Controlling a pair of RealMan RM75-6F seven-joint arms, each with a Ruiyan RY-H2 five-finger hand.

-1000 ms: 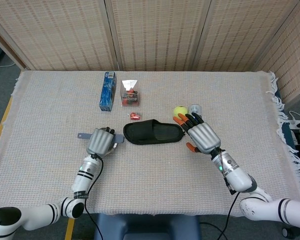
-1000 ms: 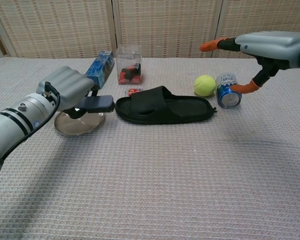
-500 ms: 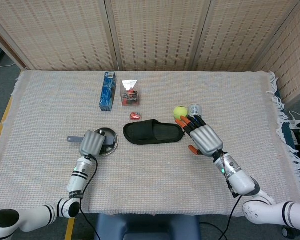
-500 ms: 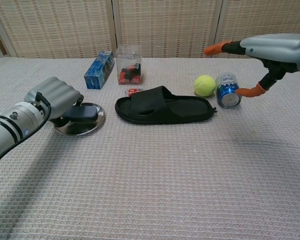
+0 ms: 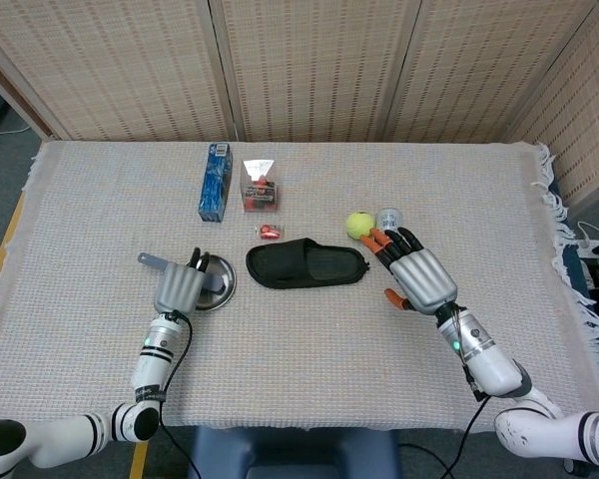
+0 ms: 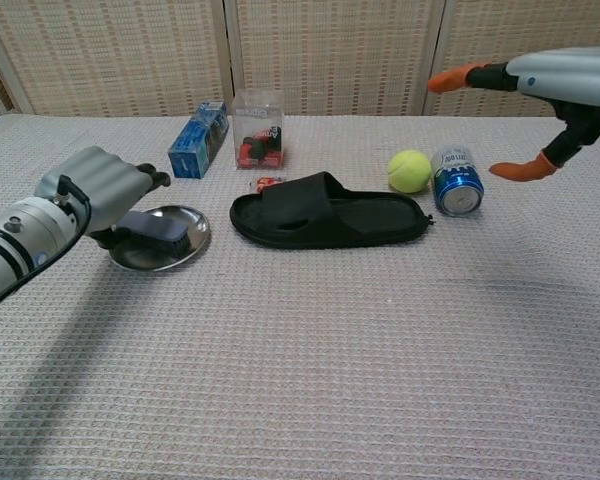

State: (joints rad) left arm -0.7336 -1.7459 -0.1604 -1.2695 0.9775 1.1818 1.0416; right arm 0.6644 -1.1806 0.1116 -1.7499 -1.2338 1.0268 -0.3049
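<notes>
A dark blue brush-like tool point(image 6: 158, 233) lies in a round metal plate point(image 6: 185, 247) left of the black slipper point(image 6: 325, 212). My left hand point(image 6: 95, 195) hovers over the tool's near end, its fingers raised off it. From the head, the left hand point(image 5: 180, 287) covers only the left part of the plate point(image 5: 220, 287), and the tool's handle point(image 5: 151, 260) sticks out to the left. My right hand point(image 5: 416, 275) is spread above the cloth, right of the slipper point(image 5: 306, 265), holding nothing; it appears top right in the chest view point(image 6: 565, 85).
A tennis ball point(image 5: 358, 225) and a blue can point(image 5: 388, 219) lie just beyond the right hand. At the back stand a blue box point(image 5: 216, 182) and a clear box of red items point(image 5: 259, 185). A small red item point(image 5: 271, 232) lies behind the slipper.
The left hand carried the tool left and down into the plate, then its fingers lifted off it. The right hand drew back to the right, away from the slipper.
</notes>
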